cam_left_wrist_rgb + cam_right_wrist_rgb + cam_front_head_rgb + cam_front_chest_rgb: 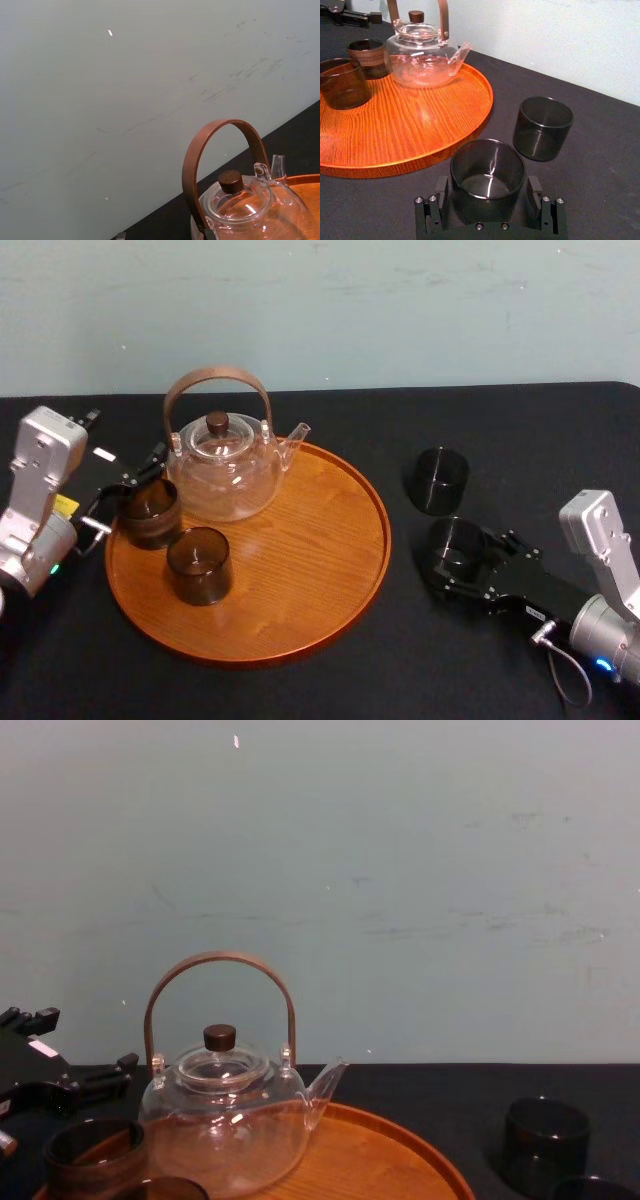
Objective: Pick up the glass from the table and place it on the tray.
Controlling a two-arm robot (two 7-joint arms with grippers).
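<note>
A dark glass stands on the black table just right of the tray. My right gripper is open around it, one finger on each side and close to its wall. The right wrist view shows this glass between the fingers. A second dark glass stands on the table just behind it. Two brownish glasses are on the tray: one at its left edge, one in front. My left gripper is open at the left-edge glass, which sits below the fingers.
A glass teapot with a brown arched handle stands at the back left of the tray, right beside the left-edge glass. The tray's right half is bare wood. A pale wall rises behind the table's far edge.
</note>
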